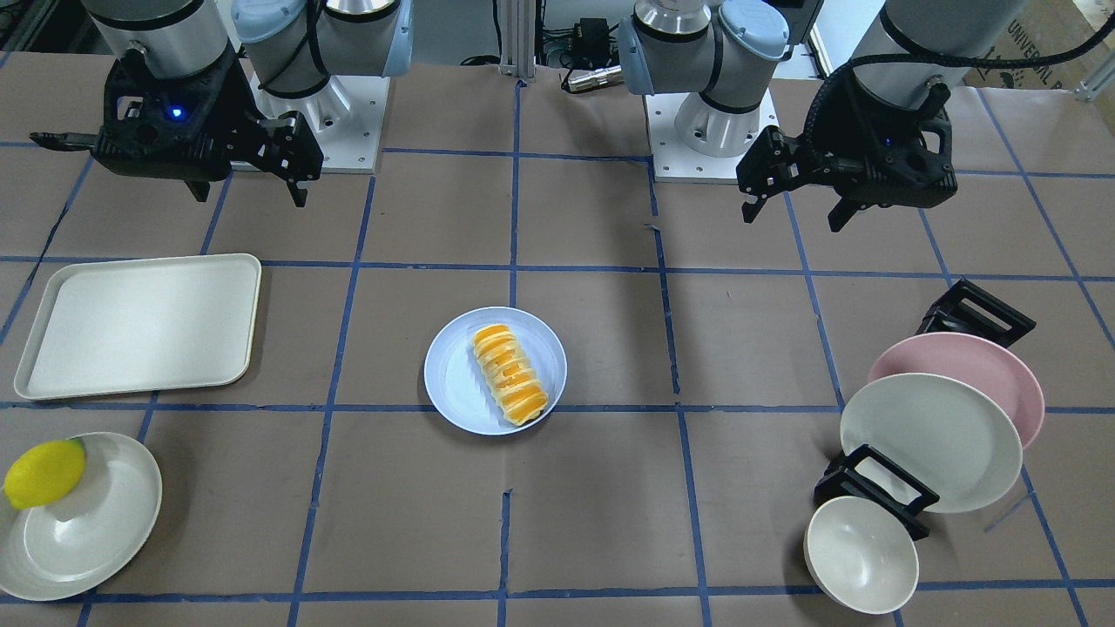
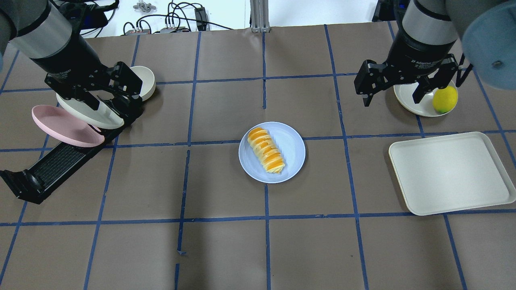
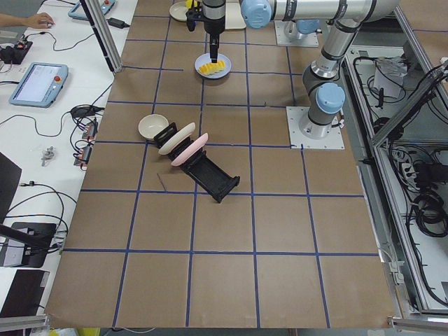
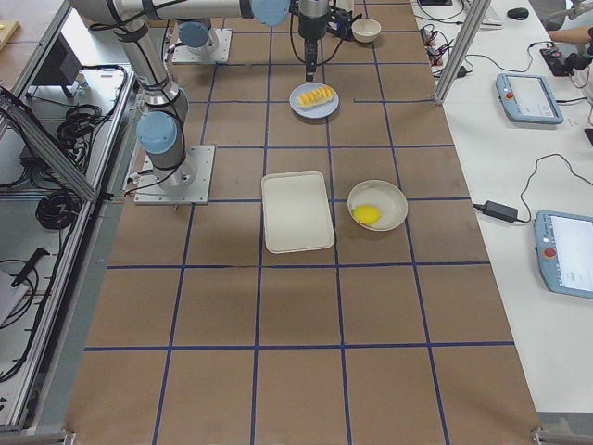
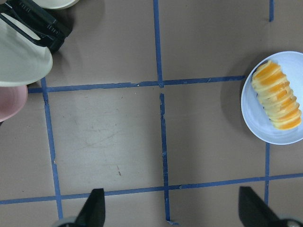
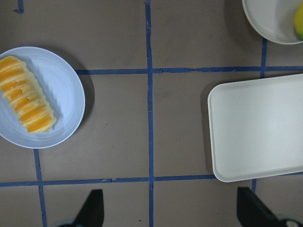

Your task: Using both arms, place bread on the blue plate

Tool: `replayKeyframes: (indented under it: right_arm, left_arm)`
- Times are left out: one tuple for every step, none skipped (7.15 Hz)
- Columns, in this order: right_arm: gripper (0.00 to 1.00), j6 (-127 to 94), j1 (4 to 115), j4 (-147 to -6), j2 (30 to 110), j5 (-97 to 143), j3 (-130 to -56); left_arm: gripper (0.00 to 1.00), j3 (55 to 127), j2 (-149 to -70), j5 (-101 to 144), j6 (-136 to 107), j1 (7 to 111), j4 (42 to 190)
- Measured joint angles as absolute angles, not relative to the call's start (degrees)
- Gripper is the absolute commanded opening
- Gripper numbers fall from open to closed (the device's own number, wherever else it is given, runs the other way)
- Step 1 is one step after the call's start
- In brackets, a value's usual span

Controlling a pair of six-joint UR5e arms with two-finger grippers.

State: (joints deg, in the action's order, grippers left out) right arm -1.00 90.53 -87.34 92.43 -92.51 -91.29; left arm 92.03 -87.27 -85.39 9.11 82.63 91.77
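The bread [image 2: 266,150], a loaf with orange and cream stripes, lies diagonally on the blue plate [image 2: 292,147] at the table's middle; they also show in the front view as bread [image 1: 511,374] on plate [image 1: 457,374]. My left gripper [image 2: 109,100] is open and empty, high above bare table between the dish rack and the plate. My right gripper [image 2: 392,100] is open and empty, high up, far right of the plate. The left wrist view shows the bread [image 5: 277,101] at its right edge, the right wrist view [image 6: 26,101] at its left edge.
A cream tray [image 2: 449,173] lies right of the plate. A lemon [image 2: 444,99] sits on a cream plate [image 2: 419,102] off to the right of my right gripper. A black dish rack [image 2: 52,165] holds a pink plate [image 2: 66,127] and a cream plate [image 2: 90,114]; a cream bowl [image 2: 145,80] stands at its far end.
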Motion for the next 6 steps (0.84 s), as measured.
replayKeyframes:
  right_arm:
    - [1.0, -0.7, 90.5, -87.3, 92.4, -92.4, -91.3]
    - [0.95, -0.4, 90.5, -87.2, 92.3, -92.3, -91.4]
    - [0.92, -0.2, 90.6, -87.1, 92.2, -92.1, -91.7]
    - [0.98, 0.0, 92.0, -88.1, 91.8, -91.5, -93.2]
    - [1.0, 0.3, 95.4, -93.1, 90.6, -90.7, -96.9]
    - [1.0, 0.5, 99.6, -101.4, 88.5, -90.2, -101.2]
  left_arm:
    - [1.0, 92.3, -87.3, -85.4, 9.1, 82.5, 91.8]
    - [1.0, 92.5, -87.2, -85.4, 9.1, 82.5, 91.8]
    - [1.0, 92.6, -87.2, -85.4, 9.1, 82.5, 91.8]
    - [1.0, 92.7, -87.2, -85.6, 9.1, 82.4, 91.9]
    - [1.0, 92.8, -87.1, -85.7, 9.1, 82.4, 92.1]
    - [1.0, 92.8, -87.1, -85.8, 9.1, 82.4, 92.2]
